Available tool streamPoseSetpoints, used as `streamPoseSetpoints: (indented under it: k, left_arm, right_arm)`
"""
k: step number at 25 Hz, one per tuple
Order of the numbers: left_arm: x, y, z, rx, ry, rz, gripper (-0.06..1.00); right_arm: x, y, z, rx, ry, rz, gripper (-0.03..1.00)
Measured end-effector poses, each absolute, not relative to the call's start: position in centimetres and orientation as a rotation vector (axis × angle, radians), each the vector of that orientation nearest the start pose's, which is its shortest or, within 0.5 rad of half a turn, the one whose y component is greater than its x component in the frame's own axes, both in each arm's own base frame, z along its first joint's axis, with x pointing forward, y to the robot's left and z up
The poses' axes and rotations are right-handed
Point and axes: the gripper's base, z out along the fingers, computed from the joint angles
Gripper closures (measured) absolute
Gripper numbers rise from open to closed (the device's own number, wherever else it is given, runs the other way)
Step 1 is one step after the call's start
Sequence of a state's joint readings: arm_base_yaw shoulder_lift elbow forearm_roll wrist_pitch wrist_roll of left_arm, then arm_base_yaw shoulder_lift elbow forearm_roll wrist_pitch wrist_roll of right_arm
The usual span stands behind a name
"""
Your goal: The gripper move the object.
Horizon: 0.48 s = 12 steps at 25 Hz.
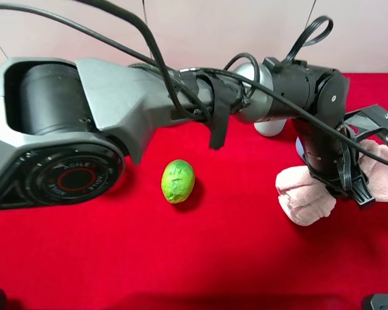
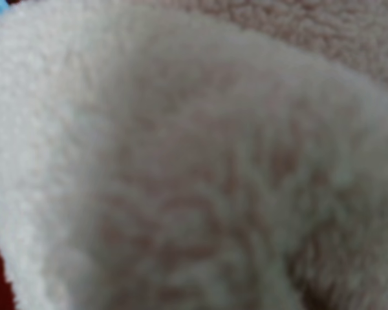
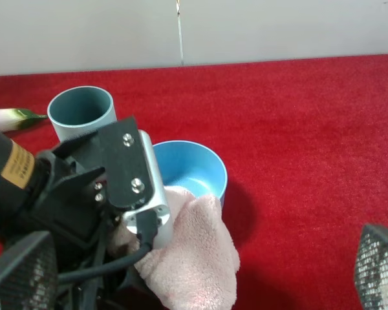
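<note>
Pale pink rolled fleece towel (image 1: 304, 194) should handle light and squashy. Black claw end effector (image 1: 351, 188) is closed on its waist.

At the lower left of the exterior high frame, the large grey and black robot arm joint (image 1: 58, 123) ends in a round black end cap (image 1: 74, 175) with a red ring (image 1: 75, 179) at its centre. White lettering curves along the cap's rim. Above the ring it reads "AGILE". The letters further round the curve to the right are too small and skewed to read with certainty.

At the left edge of the right wrist frame, a yellow-orange sticker (image 3: 15, 163) sits on a black arm housing (image 3: 32, 200). It carries dark print that is too blurred to read.
</note>
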<state>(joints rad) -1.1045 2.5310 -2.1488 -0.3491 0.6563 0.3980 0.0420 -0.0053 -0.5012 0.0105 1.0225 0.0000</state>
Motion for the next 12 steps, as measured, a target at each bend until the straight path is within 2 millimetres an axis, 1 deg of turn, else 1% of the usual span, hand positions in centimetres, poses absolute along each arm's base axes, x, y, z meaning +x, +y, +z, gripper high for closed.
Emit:
streamPoseSetpoints:
  k: [5, 10, 12]
  left_arm:
    - [23.22, -50.40, 12.18, 1.557, 2.078, -0.657, 0.43]
    - [23.22, -50.45, 12.04, 1.549, 2.082, -0.665, 0.43]
    - [23.20, -50.51, 12.09, 1.538, 2.084, -0.678, 0.40]
  right_arm:
    - [-0.44, 0.06, 28.07, -0.042, 1.999, 0.039, 0.28]
    - [-0.44, 0.06, 28.07, -0.042, 1.999, 0.039, 0.28]
    - [-0.44, 0.07, 28.07, -0.042, 1.999, 0.040, 0.28]
